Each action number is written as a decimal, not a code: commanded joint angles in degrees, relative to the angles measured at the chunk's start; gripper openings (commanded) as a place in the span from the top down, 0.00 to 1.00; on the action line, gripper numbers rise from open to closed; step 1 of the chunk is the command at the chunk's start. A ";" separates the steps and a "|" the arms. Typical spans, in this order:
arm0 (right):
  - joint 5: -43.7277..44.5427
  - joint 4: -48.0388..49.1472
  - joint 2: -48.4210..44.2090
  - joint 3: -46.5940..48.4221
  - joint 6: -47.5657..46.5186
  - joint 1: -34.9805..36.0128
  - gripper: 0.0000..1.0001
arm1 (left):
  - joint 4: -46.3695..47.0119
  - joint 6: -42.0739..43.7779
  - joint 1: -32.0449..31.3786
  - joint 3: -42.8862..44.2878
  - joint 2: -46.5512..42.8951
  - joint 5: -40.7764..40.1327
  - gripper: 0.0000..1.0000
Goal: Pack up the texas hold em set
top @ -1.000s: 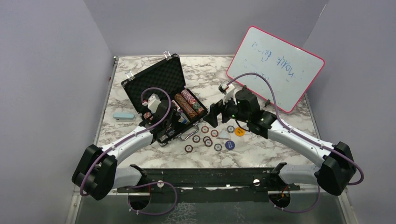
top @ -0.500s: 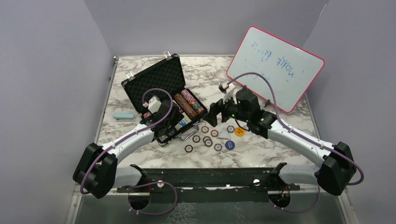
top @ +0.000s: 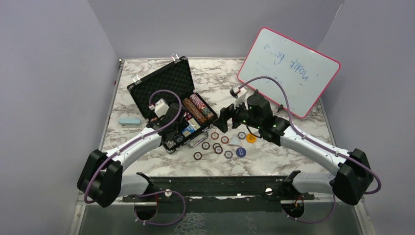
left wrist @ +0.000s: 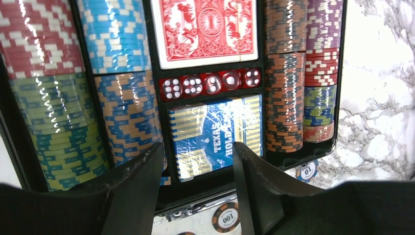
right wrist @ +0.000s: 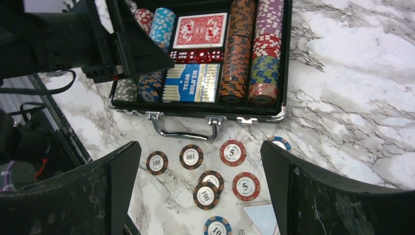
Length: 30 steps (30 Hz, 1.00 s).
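Low over briefcase (top: pixel 161 82), left arm (top: pixel 139 143).

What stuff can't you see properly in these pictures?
- Whiteboard writing: top view, too small to read.
- Left chip rows in the case: top view, left arm covers them.
- Blue deck: left wrist view, partly behind the left hand.
- Blue chip: right wrist view, cut off by the bottom edge.

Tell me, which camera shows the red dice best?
The left wrist view: five red dice lie close up between the red deck and blue deck, pips clear. The right wrist view shows only a small red strip; the top view, nothing recognisable.
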 commanded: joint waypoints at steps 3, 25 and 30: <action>11.90 -7.43 3.65 3.29 5.01 0.30 0.07 | 4.07 12.66 0.25 4.43 -3.38 -1.60 0.42; 16.31 -30.97 18.21 5.44 11.79 1.13 0.09 | 18.06 36.78 0.26 8.14 -16.32 7.52 0.26; 18.03 -34.55 24.15 8.42 14.51 2.38 0.12 | 16.88 38.27 0.31 8.93 -16.77 7.19 0.26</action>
